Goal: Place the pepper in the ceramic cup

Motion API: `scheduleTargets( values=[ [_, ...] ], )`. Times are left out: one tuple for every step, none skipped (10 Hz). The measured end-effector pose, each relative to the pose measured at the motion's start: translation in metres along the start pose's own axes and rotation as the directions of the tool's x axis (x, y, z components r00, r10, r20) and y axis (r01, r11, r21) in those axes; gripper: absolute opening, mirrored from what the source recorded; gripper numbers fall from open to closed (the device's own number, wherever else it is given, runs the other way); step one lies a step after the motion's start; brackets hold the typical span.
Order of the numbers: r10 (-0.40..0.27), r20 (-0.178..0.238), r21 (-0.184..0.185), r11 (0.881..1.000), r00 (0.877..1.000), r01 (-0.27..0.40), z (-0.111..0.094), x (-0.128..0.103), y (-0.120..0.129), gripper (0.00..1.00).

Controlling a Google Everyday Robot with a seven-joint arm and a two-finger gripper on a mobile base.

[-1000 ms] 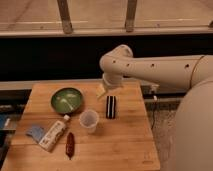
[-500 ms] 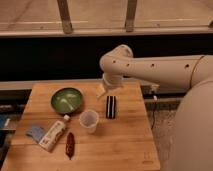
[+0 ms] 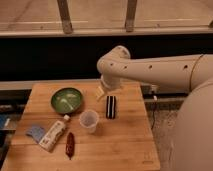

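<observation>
The gripper (image 3: 111, 106) hangs over the desk's (image 3: 125, 145) middle, grip state impossible to tell; ceramic cup (image 3: 89, 121) beside it; pepper (image 3: 70, 144) near the front edge.

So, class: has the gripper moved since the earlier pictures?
Yes, slightly. The gripper sits just right of the ceramic cup, a little closer to the green bowl than before.

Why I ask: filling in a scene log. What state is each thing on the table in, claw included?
pepper: lying flat on the table, outside the cup, untouched
ceramic cup: upright, no pepper in it
green bowl: upright, something pale inside
white bottle: lying on its side
blue item: lying flat beside the bottle
claw: pointing down, just right of the cup, away from the pepper
</observation>
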Motion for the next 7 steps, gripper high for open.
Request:
scheduleTargets(
  values=[
    [-0.027,0.000,-0.001,1.000,1.000,0.027,-0.003,0.007,0.018,0.80],
    [-0.062,0.002,-0.006,0.998,0.998,0.062,-0.007,0.009,0.041,0.80],
    [-0.094,0.003,-0.013,0.996,0.996,0.094,-0.008,0.009,0.060,0.80],
    [-0.130,0.006,-0.020,0.991,0.992,0.130,-0.010,0.005,0.083,0.80],
    [-0.179,0.010,-0.029,0.983,0.984,0.179,-0.011,-0.003,0.110,0.80],
    [-0.208,0.017,-0.038,0.977,0.978,0.209,-0.012,-0.008,0.130,0.80],
    [-0.237,0.029,-0.046,0.970,0.971,0.238,-0.015,-0.012,0.153,0.80]
  ],
)
